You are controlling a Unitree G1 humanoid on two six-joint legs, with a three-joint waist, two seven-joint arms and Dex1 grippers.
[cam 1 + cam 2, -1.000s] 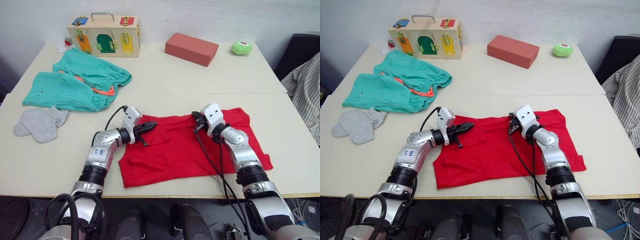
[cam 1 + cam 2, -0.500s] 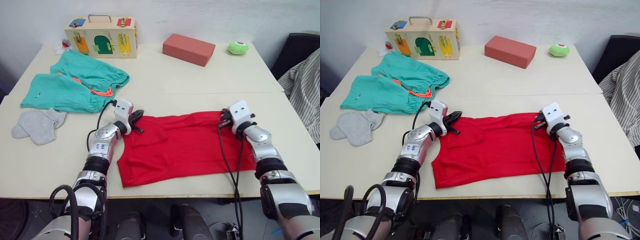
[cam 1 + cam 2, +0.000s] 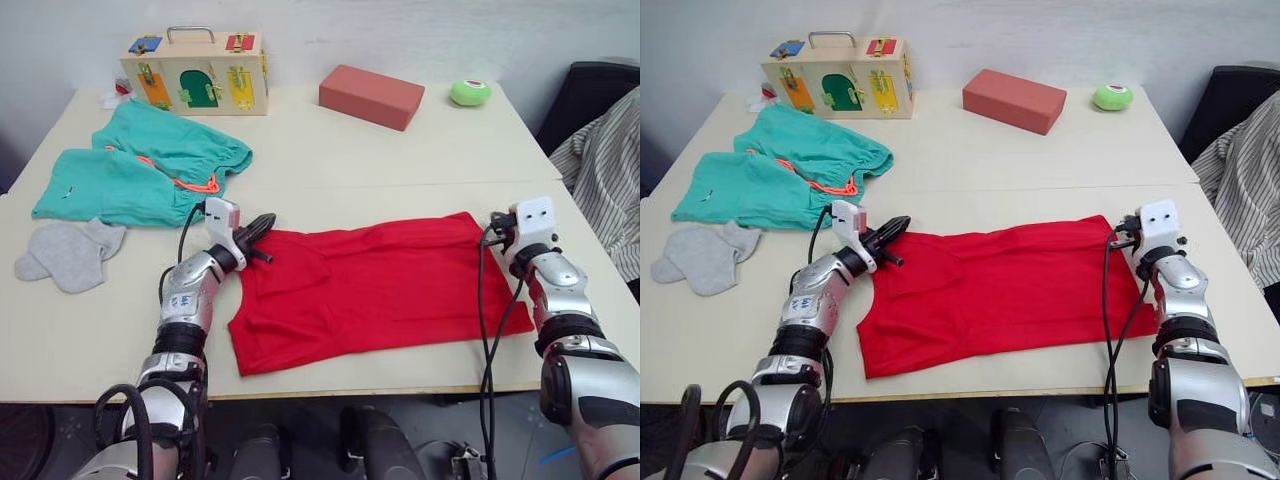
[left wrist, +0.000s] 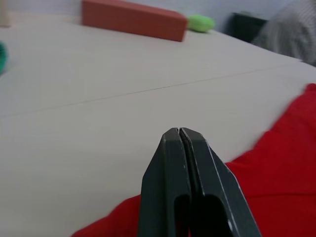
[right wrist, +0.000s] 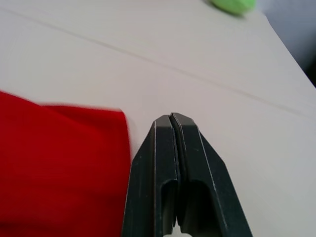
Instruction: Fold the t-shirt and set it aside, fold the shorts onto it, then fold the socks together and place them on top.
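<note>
Red t-shirt flat, both grippers closed

Soft, even light falls on the table with no glare, and the brick and box cast only faint shadows. In the wrist views the closed fingers look fairly sharp, while the ball and the t-shirt edge are blurred and out of focus.
</note>
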